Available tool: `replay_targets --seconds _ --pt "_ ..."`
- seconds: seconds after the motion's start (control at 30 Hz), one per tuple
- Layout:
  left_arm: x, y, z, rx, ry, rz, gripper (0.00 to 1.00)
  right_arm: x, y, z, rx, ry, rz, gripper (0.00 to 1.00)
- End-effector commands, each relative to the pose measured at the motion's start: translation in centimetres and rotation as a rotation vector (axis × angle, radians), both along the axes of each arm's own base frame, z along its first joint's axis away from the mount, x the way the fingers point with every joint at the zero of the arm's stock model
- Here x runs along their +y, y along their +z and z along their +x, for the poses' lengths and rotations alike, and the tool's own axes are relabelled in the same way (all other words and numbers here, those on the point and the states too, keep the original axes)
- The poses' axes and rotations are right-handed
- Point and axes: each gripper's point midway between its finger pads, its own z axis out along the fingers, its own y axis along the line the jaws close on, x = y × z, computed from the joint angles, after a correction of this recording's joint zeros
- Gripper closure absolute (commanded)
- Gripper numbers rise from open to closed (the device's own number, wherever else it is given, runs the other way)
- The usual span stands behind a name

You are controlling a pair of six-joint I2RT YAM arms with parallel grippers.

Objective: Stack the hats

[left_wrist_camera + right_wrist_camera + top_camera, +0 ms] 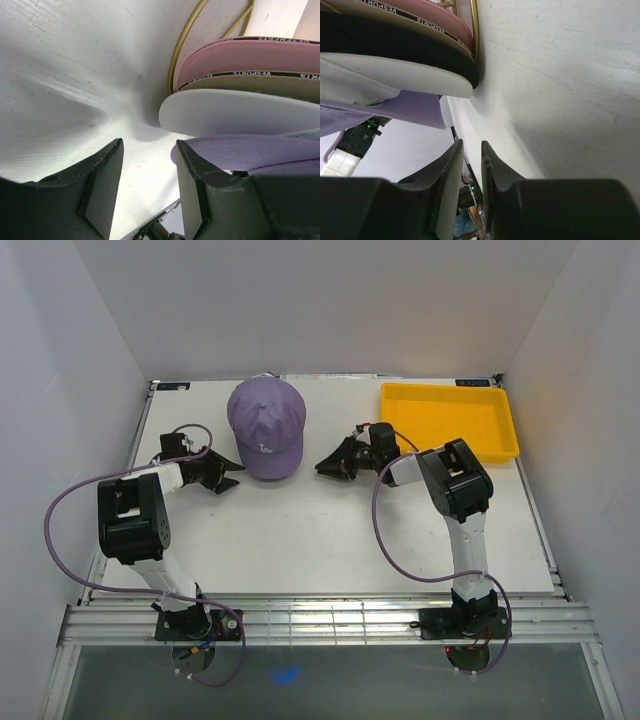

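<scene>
Jaws spread wide and empty, the left gripper (227, 474) sits at eight o'clock from the hats (265, 430), its tips just beside the brims. From where I stand the pile is at twelve o'clock on the table (300, 530), with the purple cap (262, 415) on top. The left wrist view shows the layered brims: pink brim (240, 55), tan brim (260, 82), white brim (225, 117) and purple, with a gold wire ring (182, 45) by the pink one. The right wrist view adds a black brim (395, 45) between tan and white. At four o'clock from the pile, the right gripper (328, 466) holds nothing, with only a thin slit between its jaws. A yellow tray (500, 453) lies at two o'clock.
</scene>
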Motion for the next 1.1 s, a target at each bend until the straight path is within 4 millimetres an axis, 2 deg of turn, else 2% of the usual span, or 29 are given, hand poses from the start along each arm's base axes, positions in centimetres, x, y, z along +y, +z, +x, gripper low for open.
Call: replay_targets --seconds 0.0,0.13,0.33,0.53,0.57,0.63,0.67,0.7,0.73,0.77,0.8,0.83,0.87,0.9,0.93,0.97,1.03,1.07 --pt "0.1 -0.1 -0.2 0.000 -0.002 0.029 0.44 0.3 2.6 0.2 -0.068 0.017 0.016 0.73" --pt "0.1 0.5 -0.1 -0.014 -0.001 0.035 0.44 0.4 3.3 0.4 -0.086 0.020 0.013 0.73" --pt "1.1 1.3 -0.4 -0.015 0.017 0.112 0.44 0.3 4.6 0.9 -0.127 0.027 -0.035 0.73" --pt "2.4 3.9 -0.5 -0.074 0.026 0.210 0.44 -0.2 5.5 1.1 -0.164 0.040 -0.123 0.72" --pt "2.5 4.9 0.0 -0.101 0.025 0.225 0.44 -0.4 6.5 1.4 -0.189 0.038 -0.125 0.72" --pt "2.7 6.5 -0.1 -0.137 0.006 0.253 0.44 -0.9 6.8 1.4 -0.202 0.037 -0.161 0.72" --pt "2.8 7.3 0.0 -0.156 0.001 0.263 0.46 -1.1 7.9 1.5 -0.227 0.033 -0.163 0.72" --pt "2.8 9.0 0.1 -0.195 -0.007 0.275 0.47 -1.2 8.6 1.7 -0.248 0.027 -0.170 0.72" --pt "2.9 9.8 0.1 -0.226 -0.027 0.296 0.47 -1.8 8.7 1.6 -0.254 0.037 -0.202 0.72" --pt "2.9 10.7 0.0 -0.250 -0.038 0.310 0.47 -2.1 10.1 1.6 -0.287 0.038 -0.216 0.72" --pt "2.9 11.9 0.0 -0.272 -0.051 0.327 0.47 -2.5 11.5 2.3 -0.332 0.018 -0.249 0.72" --pt "2.9 13.5 -0.3 -0.314 -0.060 0.344 0.47 -3.5 11.3 1.9 -0.342 0.039 -0.319 0.72" --pt "2.7 14.3 -0.5 -0.348 -0.088 0.364 0.46 -4.1 13.2 1.8 -0.392 0.029 -0.340 0.71" --pt "2.4 15.0 -0.9 -0.360 -0.106 0.370 0.46 -4.9 13.7 2.1 -0.422 0.005 -0.389 0.70" --pt "1.7 16.9 -1.1 -0.413 -0.125 0.377 0.46 -5.5 14.8 2.2 -0.456 -0.006 -0.416 0.69" --pt "0.9 17.8 -1.5 -0.442 -0.149 0.374 0.46 -6.5 16.2 1.4 -0.502 -0.004 -0.451 0.69" --pt "-1.4 19.3 -2.4 -0.485 -0.202 0.353 0.46 -8.2 16.7 1.0 -0.536 -0.037 -0.517 0.68" --pt "-2.4 20.5 -3.1 -0.523 -0.217 0.349 0.45 -9.1 18.4 0.1 -0.584 -0.046 -0.531 0.68"
